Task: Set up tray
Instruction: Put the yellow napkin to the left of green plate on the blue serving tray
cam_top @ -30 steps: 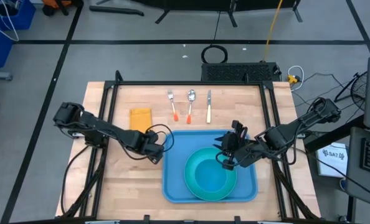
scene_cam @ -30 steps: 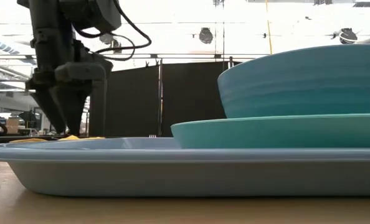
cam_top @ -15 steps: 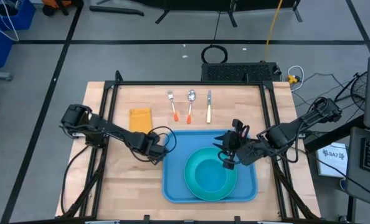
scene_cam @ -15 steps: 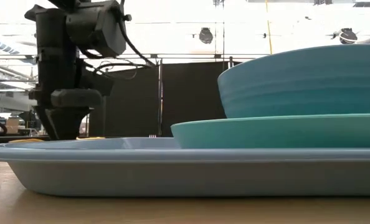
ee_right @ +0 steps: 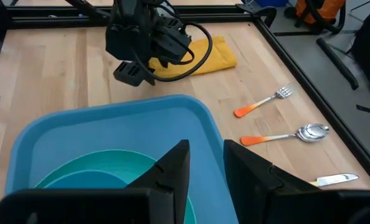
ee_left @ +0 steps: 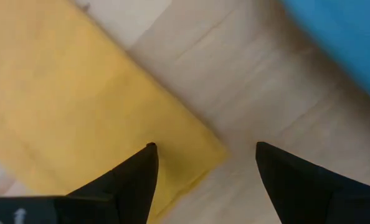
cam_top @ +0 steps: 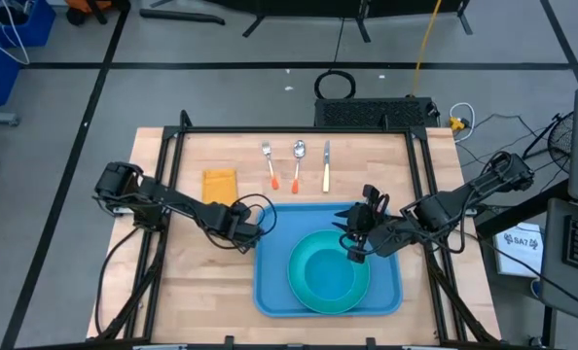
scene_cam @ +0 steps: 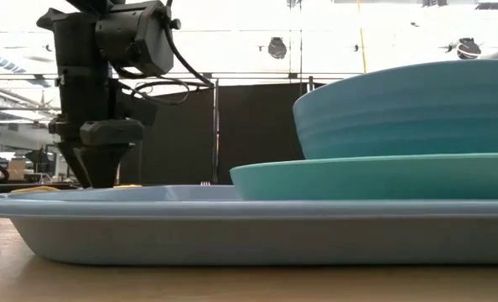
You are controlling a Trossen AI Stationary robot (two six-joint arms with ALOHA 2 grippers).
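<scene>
From table height we see only the near rim of the tray (scene_cam: pixel 232 220), cut off at both picture edges; the teal plate (scene_cam: pixel 375 178) and the bowl (scene_cam: pixel 417 113) on it run out of frame, and the cutlery is hidden from there but for the tips of the fork's tines. From above, the left gripper's (cam_top: pixel 245 231) fingertips are lost under its own dark body and cable. Its wrist camera settles the matter: the two fingers (ee_left: pixel 135 177) stand wide apart, holding nothing, poised over the wood with a corner of the yellow cloth (ee_left: pixel 79 106) beneath one finger and the blue tray off to the other side. The left arm reaches in from the table's left edge, wrist bent downward, claw hanging just outside the tray's left rim. The right gripper (cam_top: pixel 355 245) hovers over the tray (cam_top: pixel 274 253), above the far rim of the plate (cam_top: pixel 330 270), its arm stretched in from the right. Its fingers (ee_right: pixel 172 165) are parted by a narrow gap with nothing between them. Beyond that claw lie a fork (ee_right: pixel 263 102), a spoon (ee_right: pixel 288 135) and a knife (ee_right: pixel 334 180) on the bare wood.
</scene>
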